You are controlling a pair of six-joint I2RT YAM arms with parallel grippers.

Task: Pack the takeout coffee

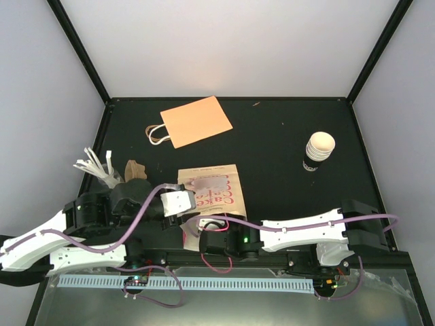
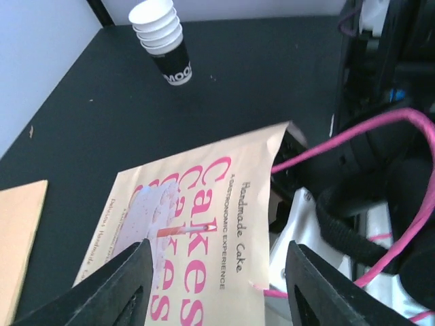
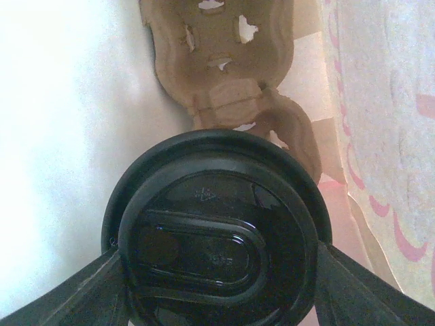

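A stack of spare cups stands upright at the far right of the table, well apart from both hands. The left hand is open above the printed bag, with nothing between its fingers. The right hand, at the near end of that bag, grips a round black lid by its rim, just beside a brown pulp carrier.
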